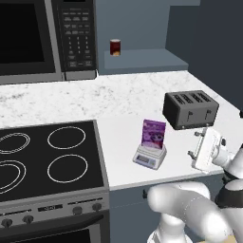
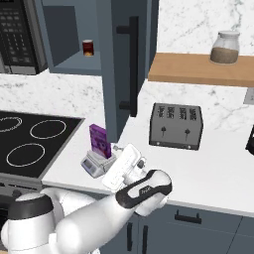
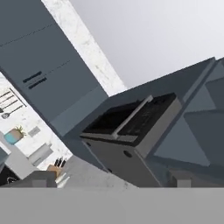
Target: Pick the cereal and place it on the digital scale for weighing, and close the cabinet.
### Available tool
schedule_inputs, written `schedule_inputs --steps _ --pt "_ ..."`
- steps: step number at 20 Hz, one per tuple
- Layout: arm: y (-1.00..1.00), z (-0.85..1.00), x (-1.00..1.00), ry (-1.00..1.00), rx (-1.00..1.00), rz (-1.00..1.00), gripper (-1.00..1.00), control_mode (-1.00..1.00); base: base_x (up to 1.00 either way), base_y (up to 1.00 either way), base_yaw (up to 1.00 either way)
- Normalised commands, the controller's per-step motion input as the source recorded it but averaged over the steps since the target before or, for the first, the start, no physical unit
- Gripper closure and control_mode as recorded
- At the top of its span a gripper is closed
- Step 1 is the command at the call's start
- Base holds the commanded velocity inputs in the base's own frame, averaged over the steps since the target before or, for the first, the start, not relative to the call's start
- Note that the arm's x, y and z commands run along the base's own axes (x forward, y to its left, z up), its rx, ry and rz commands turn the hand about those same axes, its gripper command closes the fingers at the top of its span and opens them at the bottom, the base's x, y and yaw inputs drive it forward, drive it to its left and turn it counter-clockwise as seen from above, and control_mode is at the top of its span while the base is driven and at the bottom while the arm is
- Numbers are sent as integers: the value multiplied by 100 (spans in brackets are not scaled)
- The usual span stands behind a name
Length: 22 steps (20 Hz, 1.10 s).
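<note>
You see the cereal (image 1: 154,131), a small purple box with a pinkish picture on its front, standing upright on the top plate of the digital scale (image 1: 149,157), a small silver-white square scale. From the right base camera the cereal (image 2: 98,140) shows its narrow side, again resting on the digital scale (image 2: 94,164). The scale sits on the white counter (image 1: 124,142), near its front edge and just right of the black stovetop (image 1: 47,154) with its four ring burners. Farther back and to the right on the counter stands a black four-slot toaster (image 1: 190,108). Your gripper (image 1: 199,144) hangs to the right of the scale, apart from the box and level with it; its fingers are spread wide and grasp nothing. In the right base camera the gripper (image 2: 128,155) sits just right of the scale. The cabinet (image 2: 128,59) hangs above the counter, its dark blue-grey door swung open toward you, with the slim black bar handle (image 2: 132,64) on its face. Inside, on the shelf, a short dark red can (image 1: 115,47) stands alone. Left of the cabinet hangs a black microwave (image 1: 47,38) with a keypad. Far right, a wooden shelf (image 2: 198,69) carries a glass jar (image 2: 224,47).
</note>
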Motion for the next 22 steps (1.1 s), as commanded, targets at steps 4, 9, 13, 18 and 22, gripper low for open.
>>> schedule_inputs --steps 4,9,13,18,22 --pt "-12 13 -95 -16 3 -2 -100 -100 0 0 0" --pt "-29 24 -76 -1 6 -4 -100 -100 0 0 0" --pt "-64 26 -60 0 0 -1 -100 -100 0 0 0" --pt "-72 26 -53 0 0 0 -100 -100 0 0 0" --pt "-64 46 -42 1 1 -2 -100 -100 0 0 0"
